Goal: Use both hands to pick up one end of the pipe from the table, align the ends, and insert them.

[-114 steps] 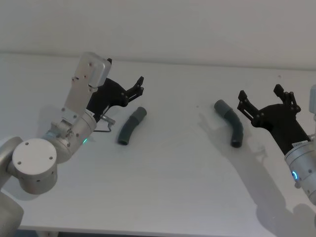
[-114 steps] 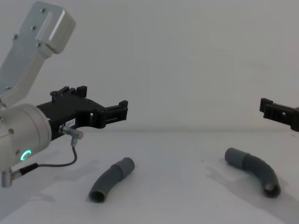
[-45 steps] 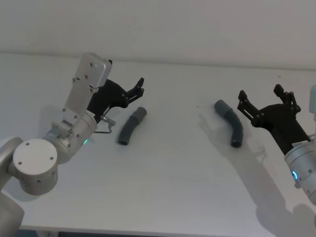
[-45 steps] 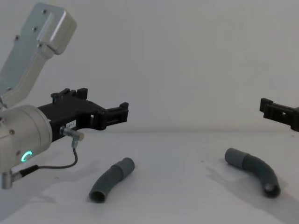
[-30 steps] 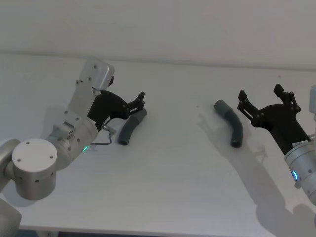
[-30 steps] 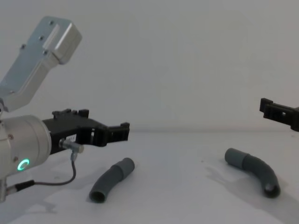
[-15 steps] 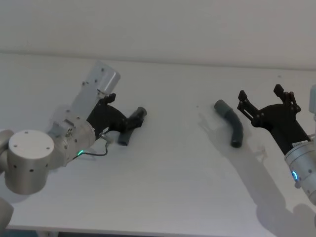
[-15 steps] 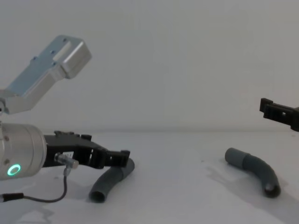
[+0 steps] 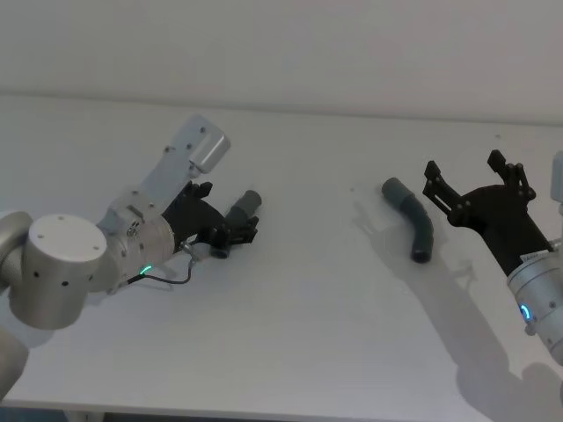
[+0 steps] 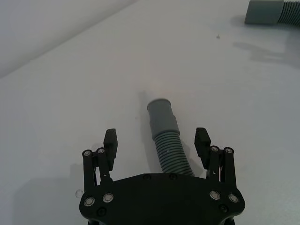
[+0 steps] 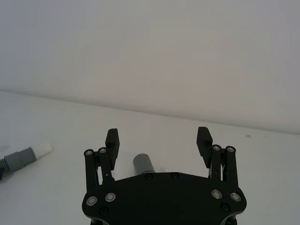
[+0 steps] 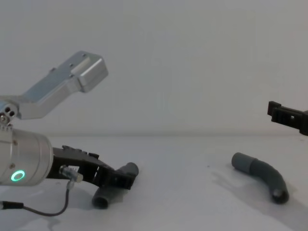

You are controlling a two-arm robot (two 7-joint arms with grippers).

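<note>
In the head view the left gripper (image 9: 236,231) sits low over the left hose piece (image 9: 245,203) on the table (image 9: 308,308), while the right gripper (image 9: 471,171) hovers spread and empty, the right hose piece (image 9: 415,221) just left of it. The left wrist view shows the left fingers (image 10: 110,140) released wide, the ribbed body running between them and its cuff (image 10: 160,111) just past the tips. In the right wrist view the right gripper (image 11: 158,138) is parted, with a grey cuff (image 11: 144,163) between and below the fingers. In the chest view the left fingertips (image 12: 124,181) are down at hose level. Best to close centred on the ribs just behind the cuff, leaving the end free for mating, then lift level
</note>
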